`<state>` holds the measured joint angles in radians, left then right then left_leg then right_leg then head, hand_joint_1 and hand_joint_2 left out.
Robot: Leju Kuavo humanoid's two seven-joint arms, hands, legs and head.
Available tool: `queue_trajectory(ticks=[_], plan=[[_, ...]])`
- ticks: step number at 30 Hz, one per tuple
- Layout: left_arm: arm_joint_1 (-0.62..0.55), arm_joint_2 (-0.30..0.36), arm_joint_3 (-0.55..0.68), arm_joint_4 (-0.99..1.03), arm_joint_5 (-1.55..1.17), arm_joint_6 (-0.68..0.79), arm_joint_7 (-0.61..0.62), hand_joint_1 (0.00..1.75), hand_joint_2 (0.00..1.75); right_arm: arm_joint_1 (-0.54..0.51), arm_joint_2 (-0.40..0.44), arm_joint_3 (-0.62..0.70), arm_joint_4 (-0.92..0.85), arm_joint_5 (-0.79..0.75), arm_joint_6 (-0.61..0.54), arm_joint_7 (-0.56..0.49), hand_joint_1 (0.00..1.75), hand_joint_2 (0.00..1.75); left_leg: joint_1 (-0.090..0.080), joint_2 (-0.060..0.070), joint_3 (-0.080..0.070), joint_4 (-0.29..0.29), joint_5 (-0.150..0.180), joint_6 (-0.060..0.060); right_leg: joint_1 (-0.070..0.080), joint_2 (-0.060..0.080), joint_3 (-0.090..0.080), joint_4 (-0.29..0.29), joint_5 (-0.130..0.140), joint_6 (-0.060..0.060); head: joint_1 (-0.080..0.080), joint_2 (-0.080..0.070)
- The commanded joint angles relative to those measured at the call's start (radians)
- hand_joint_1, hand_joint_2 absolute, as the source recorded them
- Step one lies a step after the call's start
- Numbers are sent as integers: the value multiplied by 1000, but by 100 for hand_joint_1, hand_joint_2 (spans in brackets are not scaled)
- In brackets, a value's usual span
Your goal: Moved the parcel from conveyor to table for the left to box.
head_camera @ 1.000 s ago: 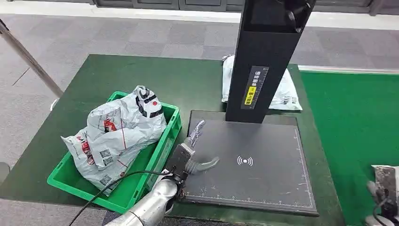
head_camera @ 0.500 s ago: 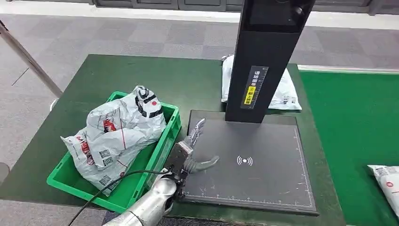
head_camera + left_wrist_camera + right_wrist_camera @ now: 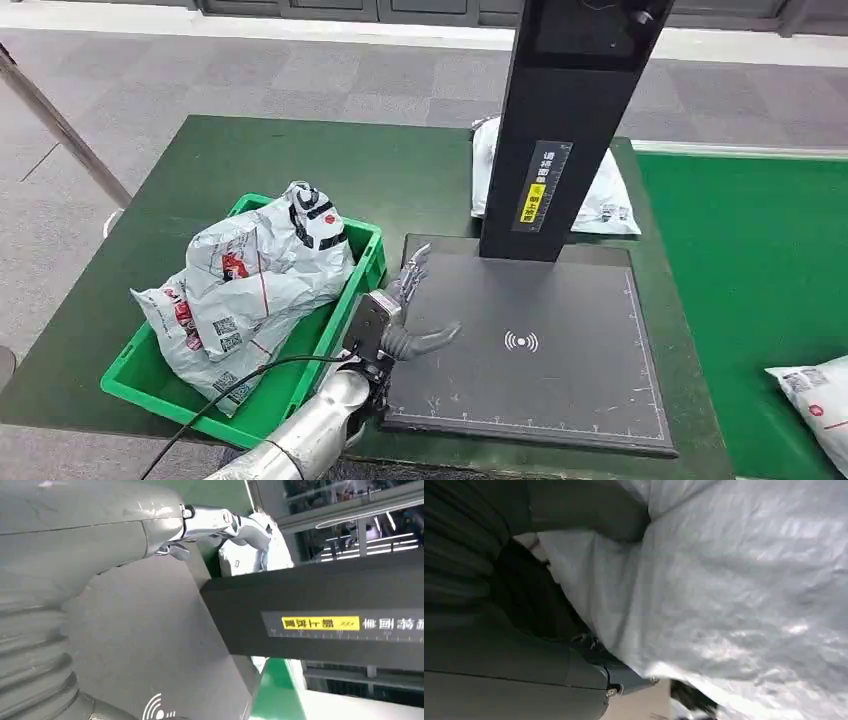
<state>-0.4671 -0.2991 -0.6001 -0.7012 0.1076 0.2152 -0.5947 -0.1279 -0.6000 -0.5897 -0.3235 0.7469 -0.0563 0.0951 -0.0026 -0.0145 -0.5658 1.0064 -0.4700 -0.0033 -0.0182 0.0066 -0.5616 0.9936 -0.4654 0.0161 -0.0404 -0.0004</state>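
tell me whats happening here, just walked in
A humanoid robot is sorting parcels. Its right hand grips a white plastic mailer over the green conveyor, at the right edge of the head view. Its left hand waits with fingers spread, holding nothing, over the black scanner pad. The green crate already holds grey mailers, and another mailer lies behind the scanner post.

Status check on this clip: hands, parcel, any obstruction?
Left hand open, hovering over scanner pad. Right hand gripping parcel over the conveyor. Green bin already stuffed with bags.
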Motion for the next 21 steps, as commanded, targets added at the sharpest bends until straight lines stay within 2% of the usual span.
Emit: queue_trajectory(ticks=[1,5,14,18,20,21], plan=[[-25,53,-48,-4,-8,10,20,0,175,-63,92,-29,-4,28,66,-110,175,175,3,5,1,0,0,-1,3,4,1,-3,3,-1,0,0],[-25,52,-47,-9,-9,11,24,0,175,-74,96,-27,-6,30,66,-109,175,175,3,10,1,-2,2,-1,3,8,0,-5,6,0,0,0],[-25,52,-47,-9,-10,11,24,0,175,-68,93,-28,-4,30,67,-109,175,175,3,11,0,-2,1,0,3,9,0,-5,7,0,0,0],[-23,52,-43,-16,-18,29,32,0,175,-117,75,-14,-34,40,27,-175,175,175,3,12,1,0,0,0,3,11,0,-4,6,1,0,0],[-19,50,-38,-9,-20,53,28,0,175,-164,60,-15,-60,16,-1,-247,175,175,1,15,0,0,0,0,1,14,-2,-3,7,1,0,0],[-16,43,-32,4,-24,78,19,0,175,-178,57,-19,-79,-15,-17,-322,175,175,1,16,-2,-1,0,0,1,15,-2,-3,8,1,0,0]])
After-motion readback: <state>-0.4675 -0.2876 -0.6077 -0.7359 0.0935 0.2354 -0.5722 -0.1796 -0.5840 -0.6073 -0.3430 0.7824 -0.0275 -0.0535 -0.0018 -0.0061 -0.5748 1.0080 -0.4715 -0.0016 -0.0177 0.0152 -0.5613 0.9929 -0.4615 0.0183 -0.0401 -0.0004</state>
